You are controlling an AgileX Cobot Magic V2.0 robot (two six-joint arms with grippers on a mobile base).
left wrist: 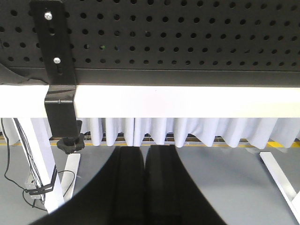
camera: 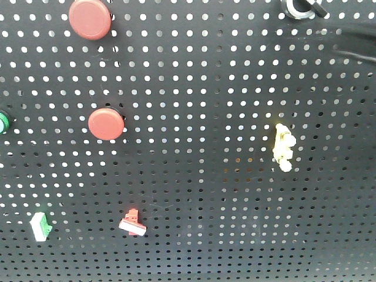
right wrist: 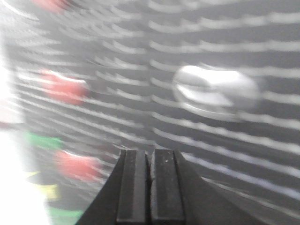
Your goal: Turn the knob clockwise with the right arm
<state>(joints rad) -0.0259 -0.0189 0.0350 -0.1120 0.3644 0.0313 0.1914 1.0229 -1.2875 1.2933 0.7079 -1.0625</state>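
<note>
From the right wrist, heavily blurred: right gripper [right wrist: 150,159] at the bottom edge, black fingers pressed flat together, gripping nothing. Above and to the right of it, well apart and untouched, a pale silvery knob [right wrist: 215,91] on the dark pegboard [right wrist: 262,28], smeared into a sideways oval. Off to the left, red smudges [right wrist: 63,86] and a green patch [right wrist: 44,140], too blurred to name.

From the left wrist, sharp: left gripper [left wrist: 144,157] likewise closed on nothing, fingers side by side, pointing toward a white table edge [left wrist: 187,101]. Above that edge, the lowest strip of pegboard. At the left, a black bracket [left wrist: 58,70] hooked over the edge, 2 screws showing. Below, a pleated white skirt [left wrist: 201,131] and grey floor [left wrist: 243,187].

From the front camera, pegboard throughout:
- On the left, an upper red button [camera: 90,19] and a lower red button [camera: 106,124].
- Cut by the left edge, a green button [camera: 3,122].
- Lower left, a green-and-white switch [camera: 40,227].
- Lower centre, a red-and-white switch [camera: 133,222].
- Right of centre, a pale yellow fitting [camera: 284,147].
- At the top right, cropped by the frame, a silver-and-black ring [camera: 301,8], possibly the same knob; cannot tell for sure.
</note>
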